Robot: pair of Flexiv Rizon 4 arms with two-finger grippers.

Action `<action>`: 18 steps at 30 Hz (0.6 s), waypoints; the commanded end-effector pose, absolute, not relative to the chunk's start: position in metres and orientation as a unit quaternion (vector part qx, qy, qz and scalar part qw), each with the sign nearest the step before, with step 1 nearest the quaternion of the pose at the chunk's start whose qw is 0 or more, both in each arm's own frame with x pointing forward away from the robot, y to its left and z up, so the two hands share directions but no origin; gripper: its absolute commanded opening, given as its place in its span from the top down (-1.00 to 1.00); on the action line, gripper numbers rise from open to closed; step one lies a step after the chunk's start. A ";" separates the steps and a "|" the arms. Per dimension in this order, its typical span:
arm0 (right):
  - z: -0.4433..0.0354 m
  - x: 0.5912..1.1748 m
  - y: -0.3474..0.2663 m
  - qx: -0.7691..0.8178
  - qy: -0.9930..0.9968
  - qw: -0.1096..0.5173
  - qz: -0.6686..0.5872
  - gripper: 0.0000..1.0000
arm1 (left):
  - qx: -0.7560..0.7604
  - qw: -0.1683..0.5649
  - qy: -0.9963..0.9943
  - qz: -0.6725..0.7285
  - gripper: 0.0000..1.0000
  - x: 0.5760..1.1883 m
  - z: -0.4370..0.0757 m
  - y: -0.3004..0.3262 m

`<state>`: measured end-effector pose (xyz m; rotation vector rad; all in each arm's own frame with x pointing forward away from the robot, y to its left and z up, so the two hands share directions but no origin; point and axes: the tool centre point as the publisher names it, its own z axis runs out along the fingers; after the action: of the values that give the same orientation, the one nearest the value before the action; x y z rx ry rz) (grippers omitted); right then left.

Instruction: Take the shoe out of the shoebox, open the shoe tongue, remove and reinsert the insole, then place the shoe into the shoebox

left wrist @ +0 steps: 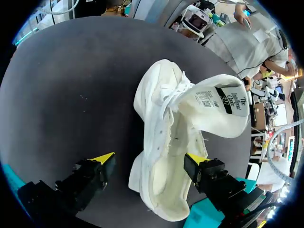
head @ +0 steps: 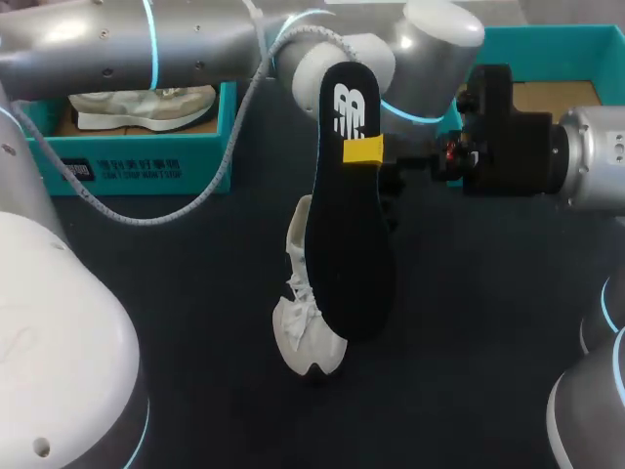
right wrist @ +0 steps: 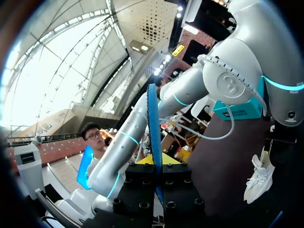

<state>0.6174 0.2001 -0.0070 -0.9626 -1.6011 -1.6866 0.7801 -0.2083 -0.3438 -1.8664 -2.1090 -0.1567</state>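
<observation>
A white shoe [head: 306, 332] lies on the dark table [head: 176, 293]. Just above it hangs a black insole [head: 350, 225], nearly upright, with my right gripper [head: 366, 151] shut on its upper part. In the right wrist view the insole [right wrist: 153, 118] shows edge-on between the right gripper's [right wrist: 156, 161] fingers. My left gripper [left wrist: 149, 159] is open and straddles the heel end of the shoe [left wrist: 161, 142], its fingers apart from the sides. The shoe's tongue [left wrist: 221, 109] is folded out to the side. In the head view the insole hides the left gripper.
A teal shoebox [head: 146, 161] at the back left holds a second pale shoe [head: 146, 106]. Another teal box part [head: 547, 49] stands at the back right. My left arm [head: 195, 39] crosses the back of the table, trailing a grey cable [head: 195, 205].
</observation>
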 end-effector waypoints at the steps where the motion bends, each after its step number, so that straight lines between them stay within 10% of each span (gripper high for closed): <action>1: -0.005 0.616 0.204 -0.367 -0.605 0.306 -0.638 1.00 | -0.652 0.099 -0.751 -0.016 -1.00 0.787 -0.307 -0.188; 18: -0.006 0.621 0.194 -0.389 -0.583 0.304 -0.646 1.00 | -0.650 -0.076 -0.743 0.137 -1.00 0.805 -0.211 -0.167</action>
<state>0.6264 0.1952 -0.0054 -1.0052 -1.5617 -1.6935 0.8141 -0.1958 -0.2234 -2.0375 -2.2852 0.1526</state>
